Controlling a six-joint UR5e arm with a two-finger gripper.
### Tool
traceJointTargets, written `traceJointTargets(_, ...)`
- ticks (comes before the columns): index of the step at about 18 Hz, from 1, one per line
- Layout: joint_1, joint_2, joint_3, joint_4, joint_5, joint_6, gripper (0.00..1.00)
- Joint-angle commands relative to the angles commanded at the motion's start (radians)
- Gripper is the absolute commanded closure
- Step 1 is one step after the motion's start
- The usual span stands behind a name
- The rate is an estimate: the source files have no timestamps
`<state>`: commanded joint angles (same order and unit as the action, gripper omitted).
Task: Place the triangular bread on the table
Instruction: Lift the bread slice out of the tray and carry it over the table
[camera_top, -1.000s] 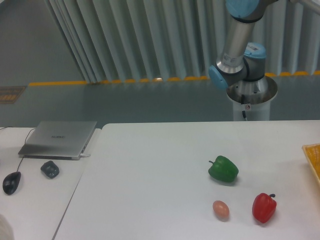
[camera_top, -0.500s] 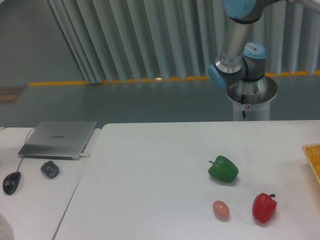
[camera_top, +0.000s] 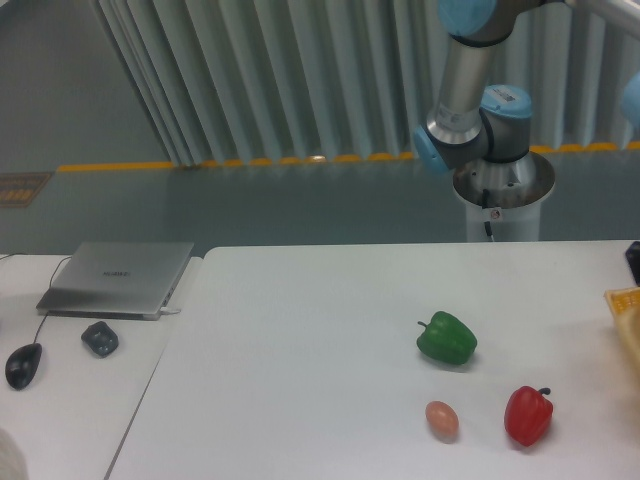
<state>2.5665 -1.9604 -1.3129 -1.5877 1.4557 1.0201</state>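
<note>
Camera view: I am seeing no triangular bread on the table (camera_top: 300, 330)
Gripper: sitting out of frame, so I cannot tell its grip
Green pepper (camera_top: 447, 338): lying above the egg-shaped thing (camera_top: 441, 419)

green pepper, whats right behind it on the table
Only bare white table lies behind the green pepper, back to its far edge. No bread shows there.
</note>
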Motion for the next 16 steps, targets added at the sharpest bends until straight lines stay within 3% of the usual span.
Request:
traceJointTargets(6,-0.063,0.003,-0.101,0.037,0.028,0.002,1.0)
traceJointTargets(10,-0.118,0.002,-0.137,0.035,0.149,0.008,1.0)
traceJointTargets(13,-0.14,-0.002,-0.146,0.037,0.166,0.012,0.99)
traceJointTargets(14,-0.141,-0.003,-0.144,0.038,0.166,0.012,0.91)
traceJointTargets(15,-0.141,-0.005,-0.143,0.043,0.167,0.011,0.7)
traceJointTargets(16,-0.141,-0.011,-0.141,0.06,0.167,0.012,0.41)
